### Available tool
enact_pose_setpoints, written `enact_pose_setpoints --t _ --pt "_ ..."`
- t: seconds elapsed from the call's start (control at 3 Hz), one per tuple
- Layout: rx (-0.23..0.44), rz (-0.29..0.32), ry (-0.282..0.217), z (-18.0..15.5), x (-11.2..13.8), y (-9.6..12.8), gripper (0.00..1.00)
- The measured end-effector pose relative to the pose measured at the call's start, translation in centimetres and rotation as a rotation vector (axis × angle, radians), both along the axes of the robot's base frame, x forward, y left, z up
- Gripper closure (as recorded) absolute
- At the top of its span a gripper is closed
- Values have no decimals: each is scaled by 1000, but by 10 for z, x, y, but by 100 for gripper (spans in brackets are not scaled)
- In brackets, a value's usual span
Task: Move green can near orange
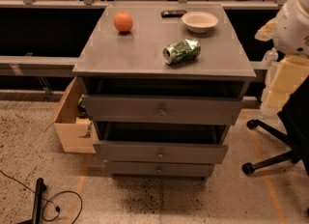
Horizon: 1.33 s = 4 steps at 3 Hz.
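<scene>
The green can [182, 51] lies on its side on the grey cabinet top [140, 54], right of the middle, with its silver end facing left. The orange [123, 21] sits at the back left of the same top, well apart from the can. My gripper is open and in view. It and a white part of my arm [293, 20] show at the right edge, beside the cabinet and right of the can.
A shallow off-white bowl [199, 21] and a dark remote [173, 13] sit at the back right of the top. Two drawers [161, 109] stand slightly open below. A cardboard box [72, 121] stands at the left, and an office chair base [275, 155] at the right.
</scene>
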State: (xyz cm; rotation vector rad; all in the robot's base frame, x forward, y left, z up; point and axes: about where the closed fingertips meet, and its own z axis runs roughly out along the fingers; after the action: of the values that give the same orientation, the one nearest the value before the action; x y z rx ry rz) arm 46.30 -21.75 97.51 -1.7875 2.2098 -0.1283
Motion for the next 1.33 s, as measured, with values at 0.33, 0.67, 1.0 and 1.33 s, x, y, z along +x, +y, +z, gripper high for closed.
enact_pose_setpoints --t 0.33,0.67,1.0,1.33 --pt "-71 96 11 -4 54 2 0" --pt "-112 185 37 -15 117 14 0" --pt "-132 292 1 -18 183 45 0" --pt "-122 394 -35 -27 230 77 0"
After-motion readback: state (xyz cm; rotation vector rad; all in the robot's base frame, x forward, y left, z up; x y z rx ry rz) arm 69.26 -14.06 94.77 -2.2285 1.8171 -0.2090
